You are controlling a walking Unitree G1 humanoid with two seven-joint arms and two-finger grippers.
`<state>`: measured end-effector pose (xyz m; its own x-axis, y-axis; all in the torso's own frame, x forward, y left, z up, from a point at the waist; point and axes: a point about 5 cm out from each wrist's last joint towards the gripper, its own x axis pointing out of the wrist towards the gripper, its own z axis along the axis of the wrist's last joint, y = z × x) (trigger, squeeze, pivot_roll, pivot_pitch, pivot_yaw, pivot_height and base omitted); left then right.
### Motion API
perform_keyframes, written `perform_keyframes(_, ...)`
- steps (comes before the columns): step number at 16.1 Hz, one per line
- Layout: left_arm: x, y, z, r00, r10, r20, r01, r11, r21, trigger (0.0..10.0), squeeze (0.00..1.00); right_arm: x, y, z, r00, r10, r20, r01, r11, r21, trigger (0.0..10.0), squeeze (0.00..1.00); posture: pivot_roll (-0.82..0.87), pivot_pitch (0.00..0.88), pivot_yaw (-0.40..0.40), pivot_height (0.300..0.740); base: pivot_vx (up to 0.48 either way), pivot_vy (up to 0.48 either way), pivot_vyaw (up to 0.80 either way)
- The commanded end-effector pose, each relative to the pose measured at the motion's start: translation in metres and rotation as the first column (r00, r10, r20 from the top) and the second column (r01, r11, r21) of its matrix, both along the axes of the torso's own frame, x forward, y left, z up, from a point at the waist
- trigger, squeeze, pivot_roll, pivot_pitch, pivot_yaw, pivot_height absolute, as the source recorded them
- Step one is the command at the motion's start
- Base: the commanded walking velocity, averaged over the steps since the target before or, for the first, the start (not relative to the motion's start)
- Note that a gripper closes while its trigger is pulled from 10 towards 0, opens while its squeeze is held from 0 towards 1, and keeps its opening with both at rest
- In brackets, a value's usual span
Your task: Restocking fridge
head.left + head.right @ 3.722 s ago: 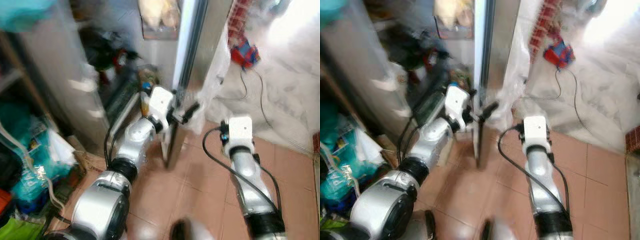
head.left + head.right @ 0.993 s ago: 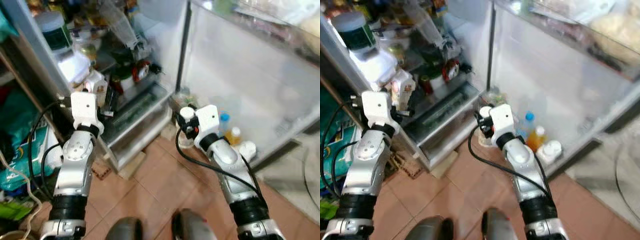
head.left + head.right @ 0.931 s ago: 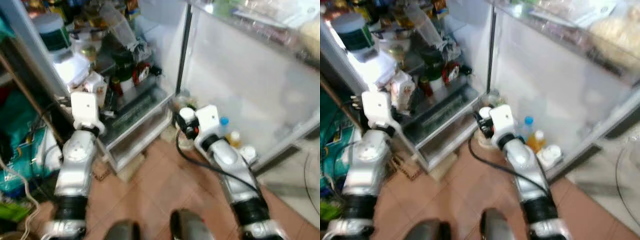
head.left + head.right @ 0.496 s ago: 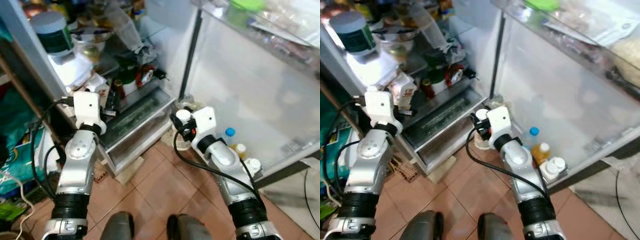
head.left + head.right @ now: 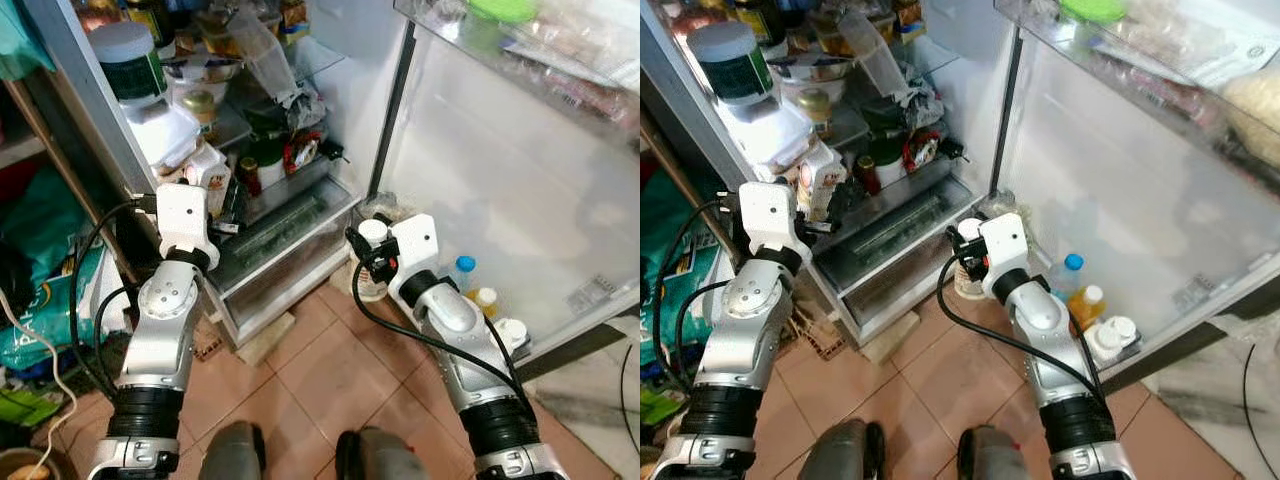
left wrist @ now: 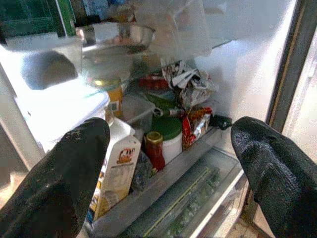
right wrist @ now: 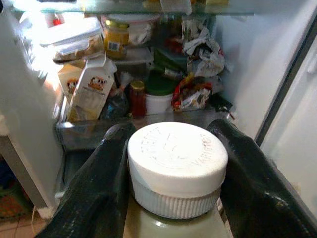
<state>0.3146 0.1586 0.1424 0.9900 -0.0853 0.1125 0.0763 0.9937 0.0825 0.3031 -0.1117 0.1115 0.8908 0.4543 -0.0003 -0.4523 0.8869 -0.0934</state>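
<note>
The fridge (image 5: 300,60) stands open before me, its shelves crowded with jars, tubs and packets. My right gripper (image 5: 368,248) is shut on a pale bottle with a white ribbed cap (image 7: 176,161), held low in front of the crisper drawer (image 5: 285,250). Its fingers (image 7: 106,168) clasp the bottle's neck from both sides. My left gripper (image 6: 166,148) is open with nothing in it, and points at the lower shelf. There a milk carton (image 6: 119,163), a red bottle (image 6: 154,148) and a green-lidded tub (image 6: 167,133) stand.
The open door (image 5: 520,180) stretches to the right; its bottom shelf holds a blue-capped bottle (image 5: 460,268), an orange bottle (image 5: 484,300) and a white-capped one (image 5: 506,330). Bags and clutter (image 5: 40,250) crowd the left. The floor (image 5: 320,390) is terracotta tile.
3.7 s ago the door was partly open with my left gripper at its edge; now it stands wide open. Over the last second the view has shifted; both grippers stay about where they were.
</note>
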Motion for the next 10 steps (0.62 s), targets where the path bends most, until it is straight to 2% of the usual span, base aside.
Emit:
perform_keyframes(1, 0.0003, 0.0008, -0.0014, 1.000, 0.012, -0.005, -0.012, 1.000, 0.006, 10.0, 0.00, 0.0006, -0.0001, 0.0058, 1.000, -0.006, 0.029, 0.005, 1.000, 0.014, 10.0, 0.00, 0.01, 0.126, -0.021, 0.655, 0.000, 0.000, 0.00)
perform_keyframes(4, 0.0005, 0.0008, -0.0010, 1.000, 0.009, -0.005, -0.009, 1.000, 0.009, 10.0, 0.00, -0.0002, 0.0002, 0.0055, 1.000, -0.002, 0.030, 0.002, 1.000, 0.012, 10.0, 0.00, 0.01, 0.127, -0.021, 0.620, 0.000, 0.000, 0.00)
perform_keyframes(10, 0.0010, 0.0022, -0.0001, 1.000, 0.020, 0.002, -0.020, 1.000, 0.008, 10.0, 0.00, -0.0012, 0.0003, 0.0062, 0.999, -0.001, 0.036, 0.000, 1.000, 0.018, 10.0, 0.00, 0.01, 0.130, -0.022, 0.620, 0.000, 0.000, 0.00)
